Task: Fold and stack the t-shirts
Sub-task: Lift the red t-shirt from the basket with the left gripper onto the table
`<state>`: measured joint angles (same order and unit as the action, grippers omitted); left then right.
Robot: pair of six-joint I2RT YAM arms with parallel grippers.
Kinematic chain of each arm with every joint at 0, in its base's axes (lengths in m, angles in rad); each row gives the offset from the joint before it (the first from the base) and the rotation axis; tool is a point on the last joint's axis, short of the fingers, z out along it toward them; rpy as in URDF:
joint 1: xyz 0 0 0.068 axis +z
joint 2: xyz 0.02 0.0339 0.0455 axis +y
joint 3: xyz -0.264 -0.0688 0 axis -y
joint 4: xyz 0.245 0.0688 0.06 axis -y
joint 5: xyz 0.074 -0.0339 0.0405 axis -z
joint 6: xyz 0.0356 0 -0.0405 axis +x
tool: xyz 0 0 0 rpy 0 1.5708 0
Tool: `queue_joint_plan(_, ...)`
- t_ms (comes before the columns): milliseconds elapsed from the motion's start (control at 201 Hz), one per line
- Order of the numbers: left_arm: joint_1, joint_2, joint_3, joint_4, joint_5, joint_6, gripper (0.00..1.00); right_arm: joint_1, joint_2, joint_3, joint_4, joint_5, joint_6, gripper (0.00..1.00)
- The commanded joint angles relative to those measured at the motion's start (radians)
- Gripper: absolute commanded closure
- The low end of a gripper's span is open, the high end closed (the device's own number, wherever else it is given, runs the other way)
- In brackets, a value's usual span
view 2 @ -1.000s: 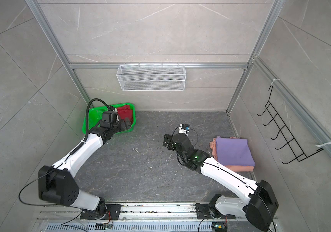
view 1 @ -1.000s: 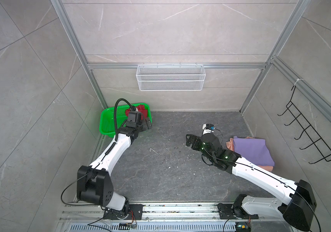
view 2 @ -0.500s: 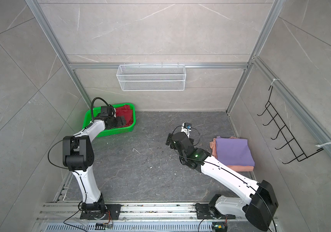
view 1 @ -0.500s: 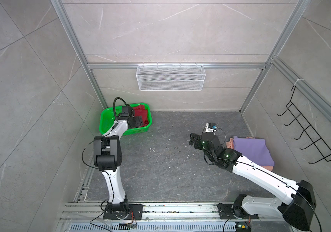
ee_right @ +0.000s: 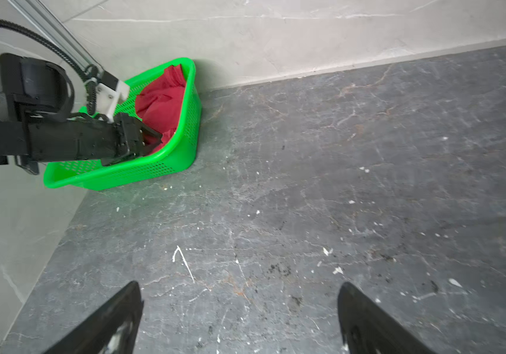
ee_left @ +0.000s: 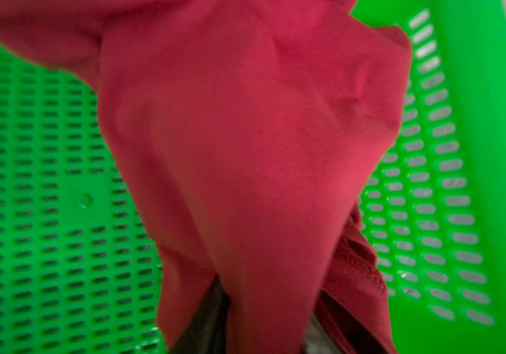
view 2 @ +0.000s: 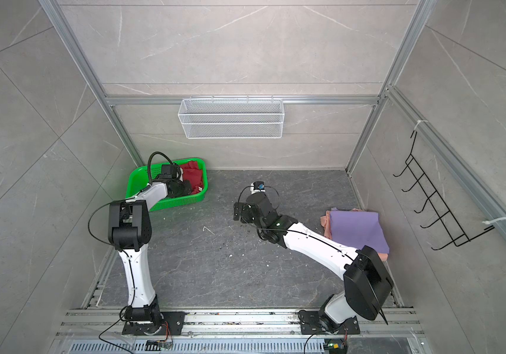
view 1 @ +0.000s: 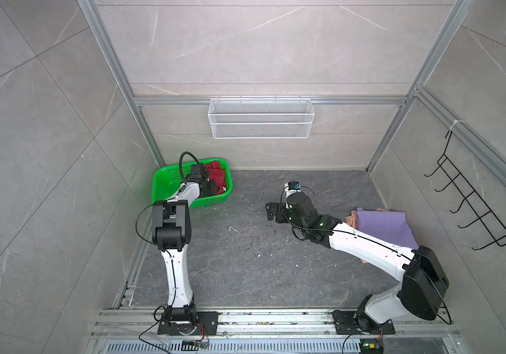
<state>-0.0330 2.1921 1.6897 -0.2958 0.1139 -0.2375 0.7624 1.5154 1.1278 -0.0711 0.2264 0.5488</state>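
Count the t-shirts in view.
3. Dark red cloth t-shirt in the green perforated plastic basket, held by the left gripper; folded lavender-purple t-shirt atop a salmon-pink t-shirt by the right wall. More may be hidden.

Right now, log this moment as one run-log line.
left gripper: shut on dark red t-shirt in green basket | right gripper: open, empty | stack: lavender t-shirt on salmon-pink t-shirt

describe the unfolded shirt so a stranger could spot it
Look to the back left corner of the floor, where a green basket sits against the wall. The dark red t-shirt lies crumpled inside it, unlike the lavender t-shirt and pink t-shirt stacked flat at the right.
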Motion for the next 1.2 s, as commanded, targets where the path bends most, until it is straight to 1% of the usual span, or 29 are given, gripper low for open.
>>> queue_joint_plan(0, 0.002, -0.069, 0.011, 0.038, 0.014, 0.016, 0.96, 0.000, 0.004, 0.019, 0.021, -0.036, -0.012, 0.00)
queue_joint_plan(25, 0.002, -0.082, 0.008, 0.042, 0.018, 0.019, 1.00, -0.002, 0.001, 0.013, 0.021, -0.036, -0.010, 0.00)
queue_joint_plan(194, 0.001, -0.218, -0.043, 0.095, 0.006, 0.033, 1.00, -0.002, -0.044, -0.035, 0.037, -0.030, 0.000, 0.00)
queue_joint_plan(334, -0.005, -0.396, -0.101, 0.112, 0.003, 0.041, 1.00, -0.001, -0.100, -0.089, 0.055, -0.022, 0.003, 0.00)
queue_joint_plan(418, -0.024, -0.533, -0.170, 0.127, 0.002, 0.029, 1.00, -0.001, -0.131, -0.125, 0.068, -0.004, 0.008, 0.01)
queue_joint_plan(493, -0.056, -0.650, -0.225, 0.140, 0.016, 0.029, 1.00, -0.002, -0.157, -0.154, 0.077, 0.013, 0.009, 0.00)
queue_joint_plan(577, -0.104, -0.760, -0.260, 0.113, 0.038, 0.020, 1.00, -0.001, -0.178, -0.169, 0.070, 0.037, -0.002, 0.01)
queue_joint_plan(682, -0.172, -0.870, -0.295, 0.100, 0.128, -0.038, 1.00, -0.002, -0.207, -0.182, 0.062, 0.071, -0.015, 0.00)
queue_joint_plan(772, -0.252, -0.924, -0.309, 0.105, 0.205, -0.093, 1.00, -0.002, -0.238, -0.198, 0.062, 0.109, -0.021, 0.00)
queue_joint_plan(896, -0.358, -0.961, -0.297, 0.110, 0.303, -0.144, 1.00, -0.004, -0.305, -0.221, 0.047, 0.161, -0.042, 0.00)
queue_joint_plan(951, -0.380, -0.975, -0.299, 0.139, 0.360, -0.175, 1.00, -0.004, -0.346, -0.236, 0.044, 0.185, -0.052, 0.00)
queue_joint_plan(1045, -0.384, -1.006, -0.327, 0.214, 0.429, -0.246, 1.00, -0.006, -0.419, -0.263, 0.027, 0.229, -0.068, 0.00)
queue_joint_plan(1080, -0.384, -1.020, -0.336, 0.220, 0.432, -0.251, 1.00, -0.006, -0.446, -0.269, 0.017, 0.245, -0.072, 0.01)
queue_joint_plan(1120, -0.384, -1.034, -0.351, 0.216, 0.408, -0.254, 1.00, -0.008, -0.472, -0.277, 0.005, 0.261, -0.078, 0.00)
queue_joint_plan(1195, -0.384, -1.056, -0.388, 0.168, 0.316, -0.248, 1.00, -0.006, -0.512, -0.292, -0.014, 0.289, -0.078, 0.00)
